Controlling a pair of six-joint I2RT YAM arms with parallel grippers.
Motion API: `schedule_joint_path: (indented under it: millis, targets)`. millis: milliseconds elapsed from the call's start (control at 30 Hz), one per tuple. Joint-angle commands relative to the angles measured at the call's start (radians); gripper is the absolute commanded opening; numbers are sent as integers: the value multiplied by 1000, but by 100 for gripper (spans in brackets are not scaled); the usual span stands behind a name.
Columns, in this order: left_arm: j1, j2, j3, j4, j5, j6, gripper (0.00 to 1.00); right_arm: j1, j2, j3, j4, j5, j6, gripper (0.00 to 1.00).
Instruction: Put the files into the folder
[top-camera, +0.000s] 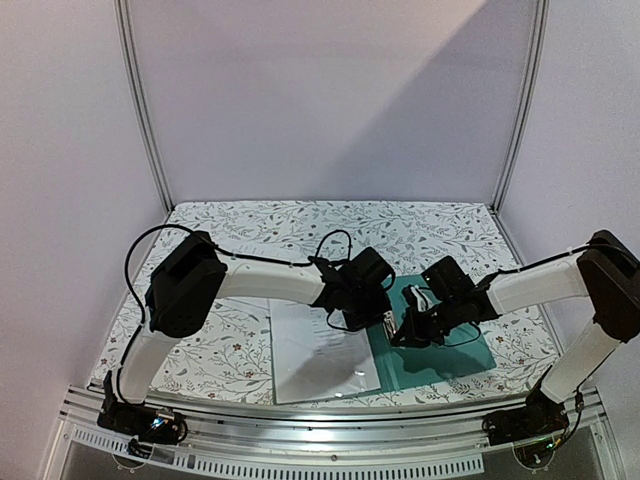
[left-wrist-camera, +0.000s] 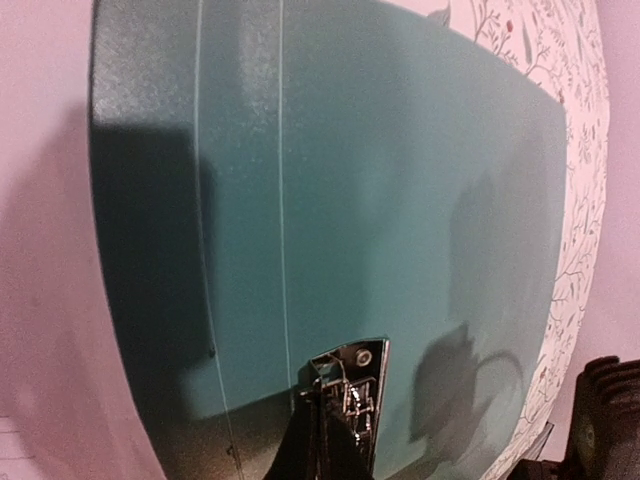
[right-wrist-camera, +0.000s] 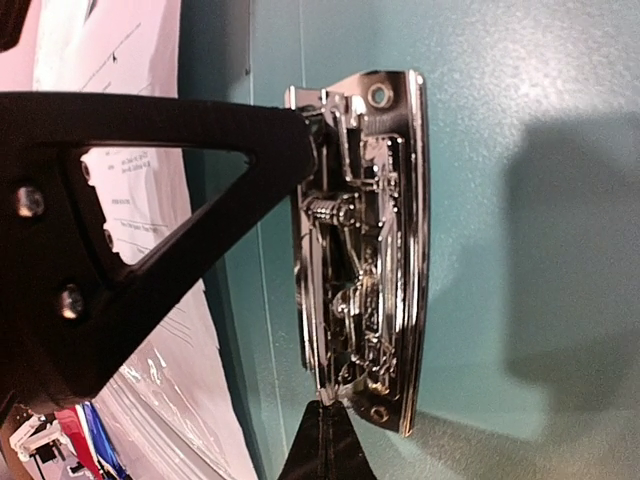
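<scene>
Printed files lie nearest me, flat on the left cover of the open teal folder, but nothing's filed yet. My left gripper and right gripper are both fully closed, tips at the folder's metal clip; can't tell if either pinches it. Remaining, I reckon: open the clip, slide the sheets under.

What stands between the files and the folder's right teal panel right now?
On the folder, the silver clip, with left pincer and right pincer both down at it, lies between; the files sit just beside it.
</scene>
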Motion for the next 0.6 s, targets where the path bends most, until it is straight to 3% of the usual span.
schedule_joint_path:
  millis: [0,367,567]
  targets:
    - [13,41,-44,-107,13,4,0,-5,-24,11,-146,106,-24,0]
    - [13,42,-28,-95,6,25,0,-5,-65,16,-82,43,-13,1]
    - [4,30,23,-68,-48,121,0,-5,-123,21,-11,31,-64,23]
